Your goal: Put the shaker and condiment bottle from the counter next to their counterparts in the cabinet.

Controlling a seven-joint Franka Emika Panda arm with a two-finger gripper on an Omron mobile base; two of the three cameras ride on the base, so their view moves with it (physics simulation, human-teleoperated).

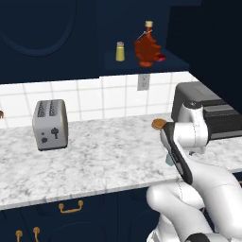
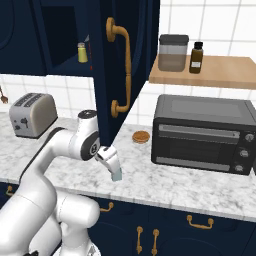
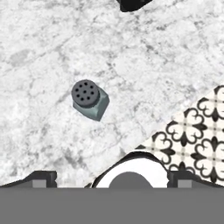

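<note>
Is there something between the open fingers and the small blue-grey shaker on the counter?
Nothing visible. In the hand view the shaker stands alone on bare marbled counter, ahead of the open gripper, with no other object between them.

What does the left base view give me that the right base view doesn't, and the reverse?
Left base view alone: the condiment bottle standing on the cabinet shelf beside a flat red item.
Right base view alone: the cabinet door's brass handle, and a wooden shelf carrying a jar and a dark bottle.
Both: the toaster, the yellow-olive shaker, the toaster oven, a small round brown item.
</note>
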